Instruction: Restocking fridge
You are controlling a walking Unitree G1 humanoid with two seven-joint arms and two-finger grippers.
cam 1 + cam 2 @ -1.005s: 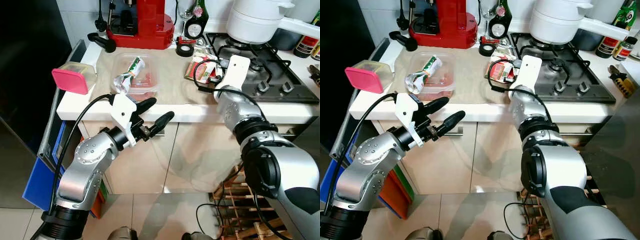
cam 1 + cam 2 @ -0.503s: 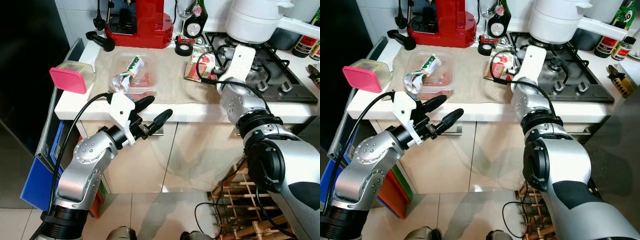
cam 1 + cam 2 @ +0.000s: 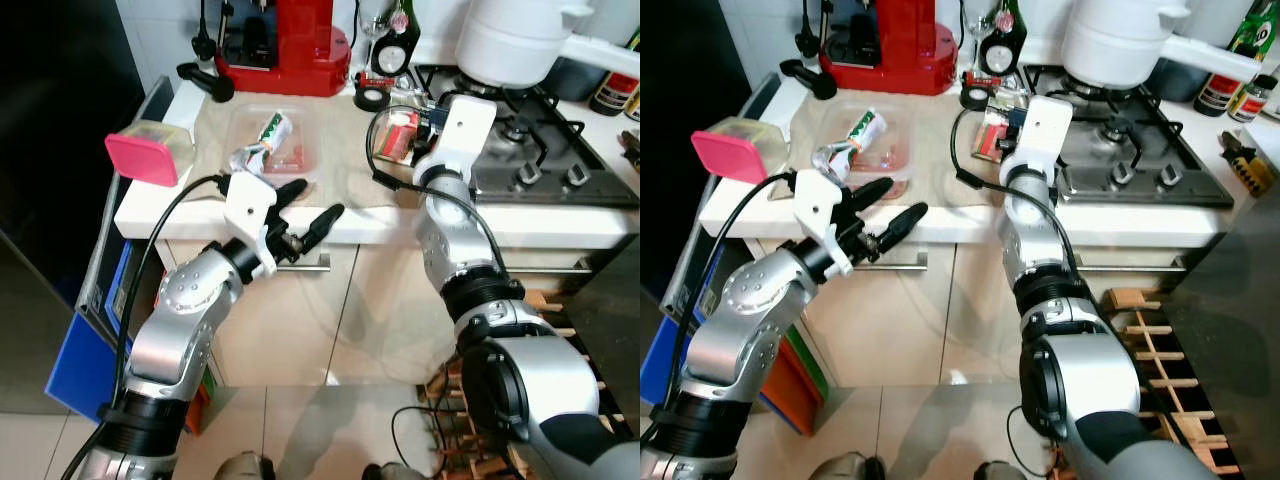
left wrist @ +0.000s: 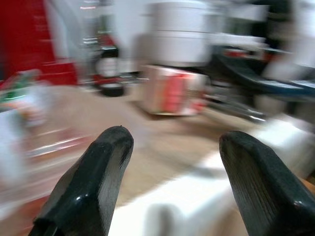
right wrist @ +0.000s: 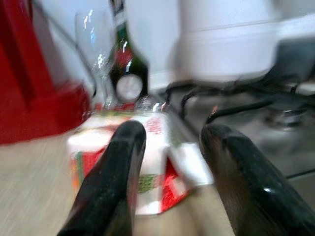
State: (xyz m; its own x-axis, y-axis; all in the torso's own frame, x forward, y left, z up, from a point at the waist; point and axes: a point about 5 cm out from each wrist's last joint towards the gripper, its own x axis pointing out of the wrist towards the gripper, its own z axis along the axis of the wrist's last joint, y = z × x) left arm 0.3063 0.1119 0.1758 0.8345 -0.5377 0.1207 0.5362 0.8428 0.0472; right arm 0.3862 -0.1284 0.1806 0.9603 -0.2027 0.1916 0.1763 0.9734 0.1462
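Fingers of my right end effector (image 5: pixel 167 162) stand spread wide, just short of the red-and-white carton (image 5: pixel 133 157) lying on the worktop (image 3: pixel 350 200) beside the hob's edge. It looks light and crushable, so I would pinch its flat sides gently. My left end effector (image 3: pixel 305 210) hovers open at the front edge.

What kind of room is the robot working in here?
Most likely a home kitchen. A gas hob with a large white pot is set into the white countertop, and a red coffee machine stands at the back.
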